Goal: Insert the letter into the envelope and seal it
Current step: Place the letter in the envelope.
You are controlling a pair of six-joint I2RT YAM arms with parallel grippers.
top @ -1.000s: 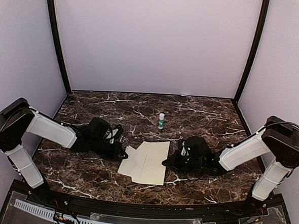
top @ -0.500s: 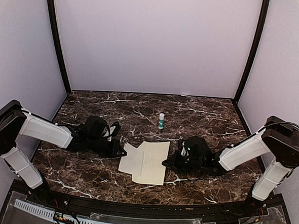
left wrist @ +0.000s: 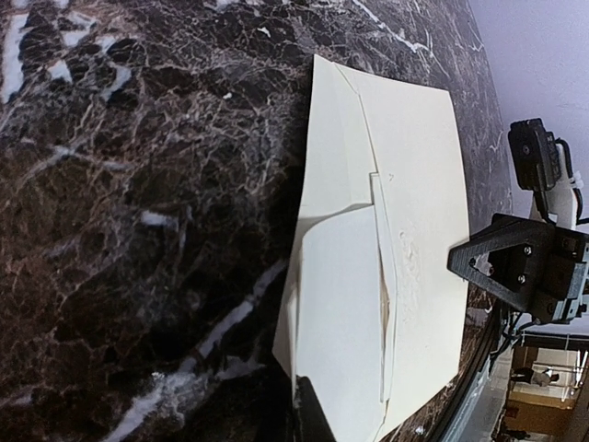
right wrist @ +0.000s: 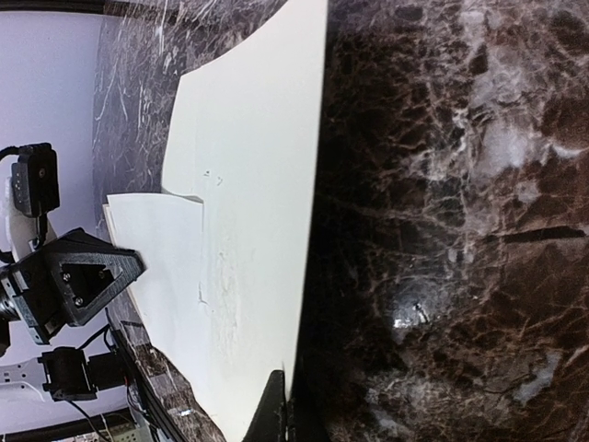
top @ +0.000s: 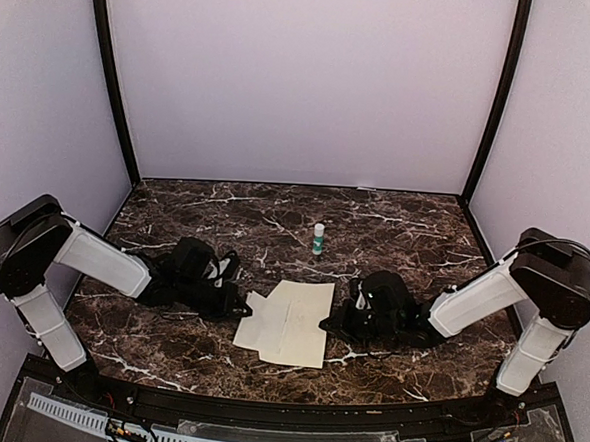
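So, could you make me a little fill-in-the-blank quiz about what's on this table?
1. The cream envelope lies flat ____ the left gripper and the right gripper.
2. A small tube stands ____ on the marble table, beyond the envelope.
3. Both grippers have their jaws ____.
Missing words: between; upright; shut.

Even, bright lighting; sharp frames
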